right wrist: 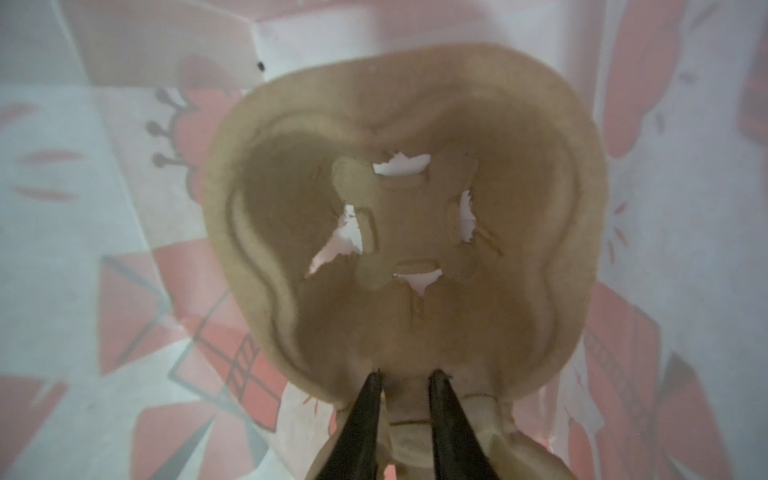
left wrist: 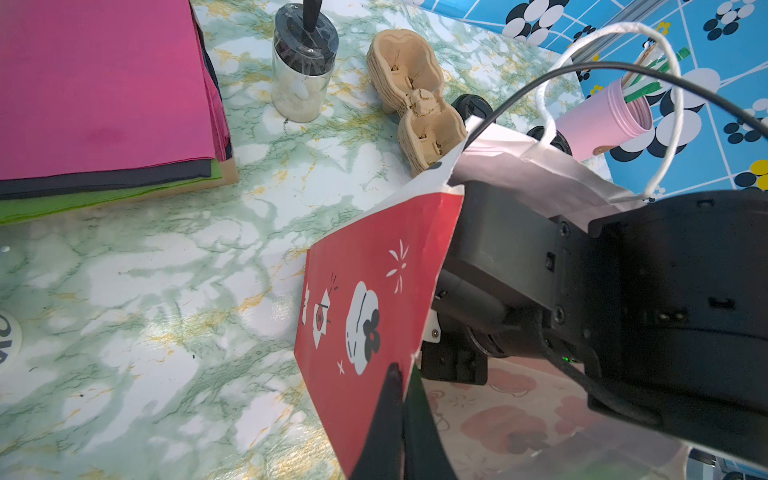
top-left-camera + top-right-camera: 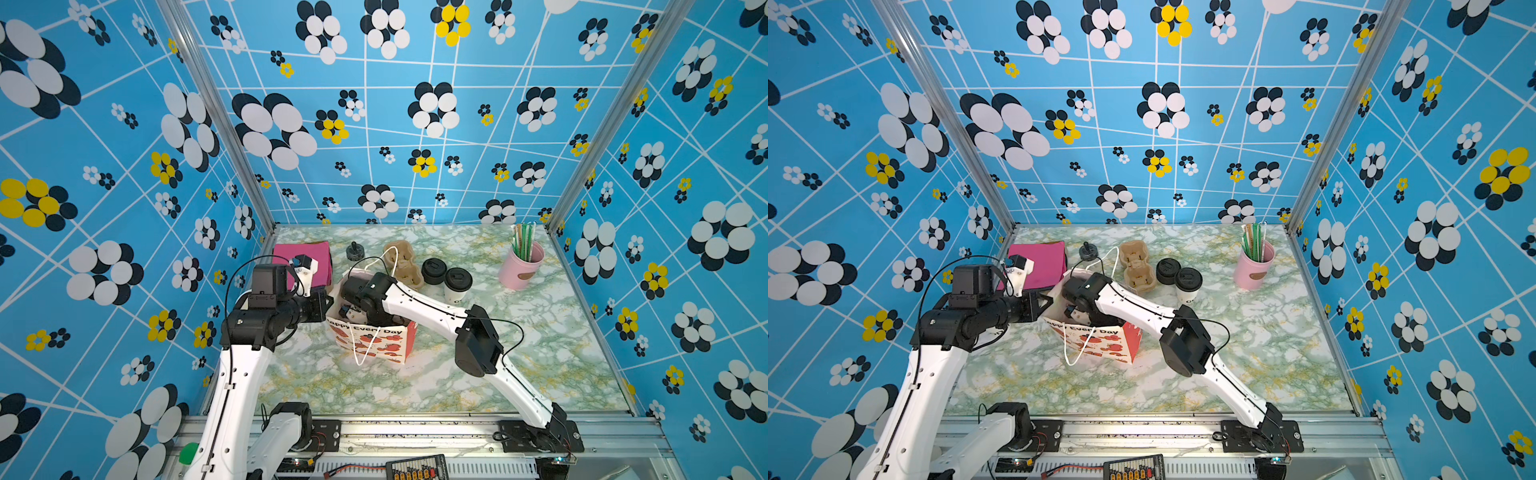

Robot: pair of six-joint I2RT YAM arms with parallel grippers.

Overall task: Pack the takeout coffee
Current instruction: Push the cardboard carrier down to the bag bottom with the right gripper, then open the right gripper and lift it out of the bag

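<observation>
The takeout coffee point(image 3: 457, 283) point(image 3: 1188, 283), a white cup with a black lid, stands on the table to the right of the bag, touched by neither gripper. The red and white paper bag point(image 3: 374, 338) point(image 3: 1100, 343) point(image 2: 374, 291) stands open in the middle. My left gripper point(image 2: 401, 370) is shut on the bag's left rim. My right gripper point(image 1: 405, 374) is deep inside the bag, its jaws slightly parted astride the middle ridge of a brown cup carrier point(image 1: 399, 216) that lies on the bag's bottom.
A stack of brown cup carriers point(image 3: 405, 262) point(image 2: 419, 99) and a stack of black lids point(image 3: 433, 271) sit behind the bag. A lidded jar point(image 3: 355, 250), pink napkins point(image 3: 307, 262) at back left and a pink cup of straws point(image 3: 521, 266) at back right stand near the walls.
</observation>
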